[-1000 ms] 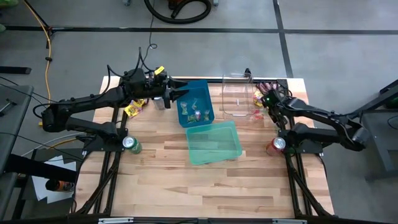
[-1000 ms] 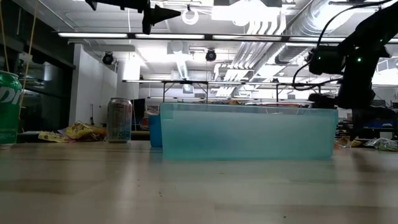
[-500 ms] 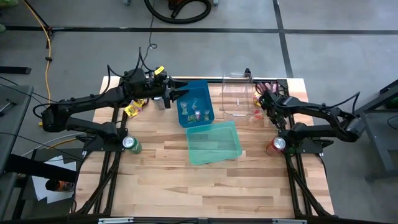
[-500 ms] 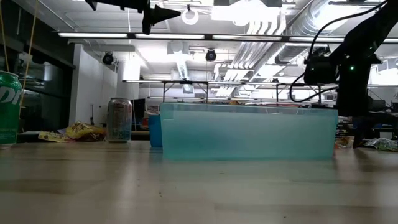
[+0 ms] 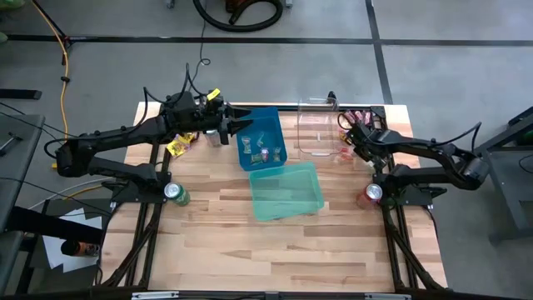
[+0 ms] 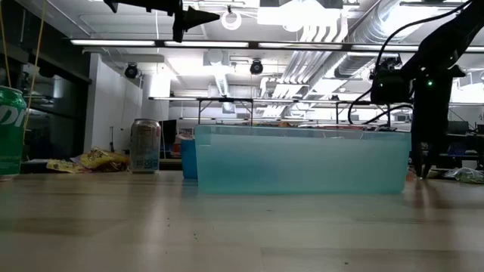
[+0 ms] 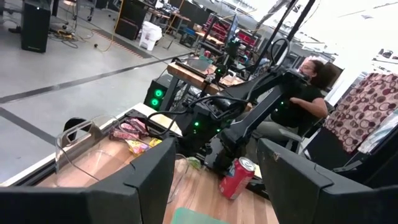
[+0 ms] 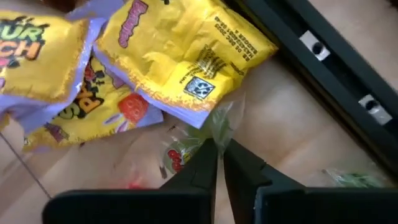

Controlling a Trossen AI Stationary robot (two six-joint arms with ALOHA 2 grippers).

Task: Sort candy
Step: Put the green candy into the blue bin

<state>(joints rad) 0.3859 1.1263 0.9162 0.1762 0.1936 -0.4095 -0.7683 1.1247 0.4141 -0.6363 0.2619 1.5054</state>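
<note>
I have the right gripper (image 8: 219, 149) pinched nearly shut on a clear-wrapped candy (image 8: 214, 127) beside the yellow packets (image 8: 186, 50), left gripper (image 5: 241, 127) half open, empty.

we see: silver can (image 6: 145, 145) beside left claw | red can (image 5: 373, 193) near right claw | green can (image 5: 175, 193) apart

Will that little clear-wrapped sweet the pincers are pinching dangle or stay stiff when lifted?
Likely dangle: the right gripper pinches only the green-wrapped sweet's thin twisted end. It looks light. The crinkly film might slip free.
</note>
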